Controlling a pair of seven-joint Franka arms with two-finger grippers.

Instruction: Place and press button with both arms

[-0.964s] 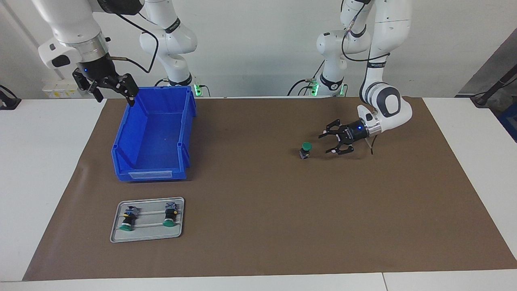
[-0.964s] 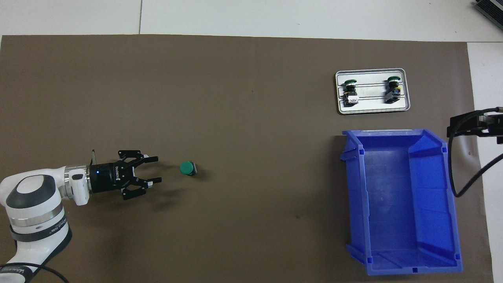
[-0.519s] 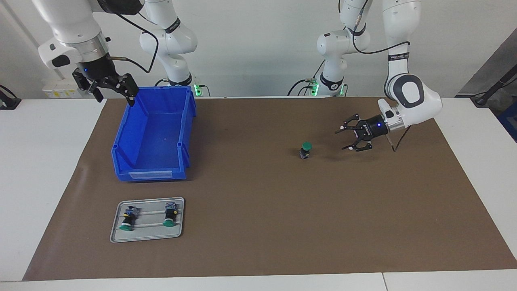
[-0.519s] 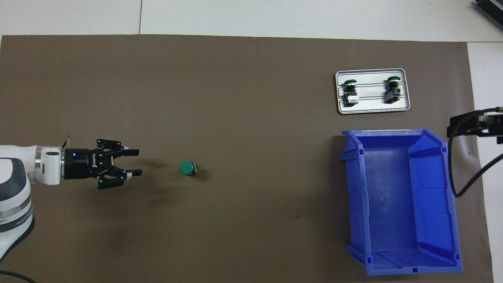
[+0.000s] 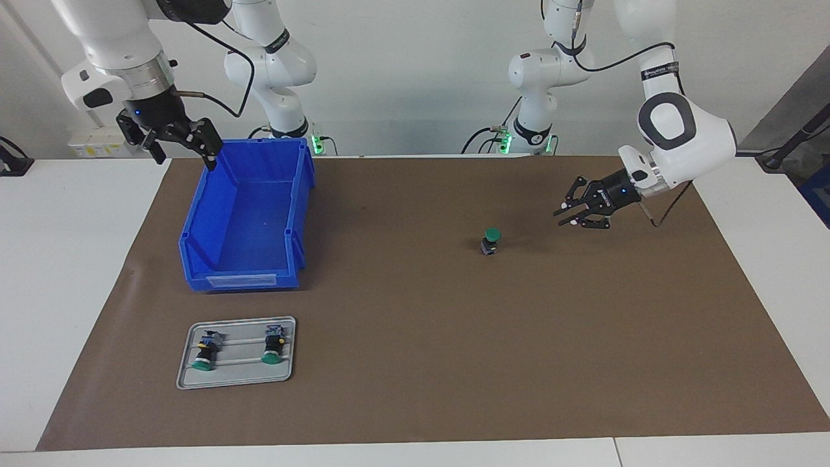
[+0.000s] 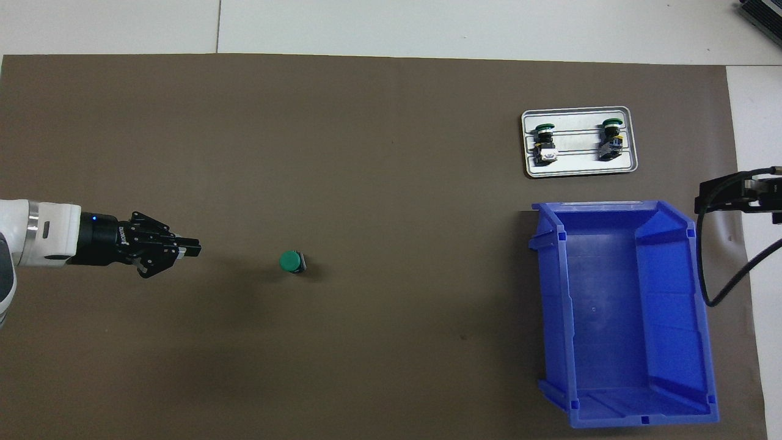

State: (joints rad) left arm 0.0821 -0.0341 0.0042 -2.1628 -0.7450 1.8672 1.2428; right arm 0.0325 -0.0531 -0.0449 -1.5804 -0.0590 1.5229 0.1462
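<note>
The button (image 5: 491,241) stands upright on the brown mat, green cap up, toward the left arm's end of the table; it also shows in the overhead view (image 6: 292,262). My left gripper (image 5: 563,216) hangs low over the mat beside the button, well apart from it, fingers together and empty; in the overhead view (image 6: 192,249) it points at the button. My right gripper (image 5: 185,154) is open and empty, raised high by the end of the blue bin farthest from the robots; only part of it shows in the overhead view (image 6: 733,192).
A blue bin (image 5: 243,280) stands empty at the right arm's end, also in the overhead view (image 6: 553,305). A grey tray (image 5: 237,383) farther from the robots holds two more green-capped buttons lying on their sides.
My left gripper has drawn back from the button toward its own end of the table, risen a little, and its fingers have come together. The button and the right arm have not moved.
</note>
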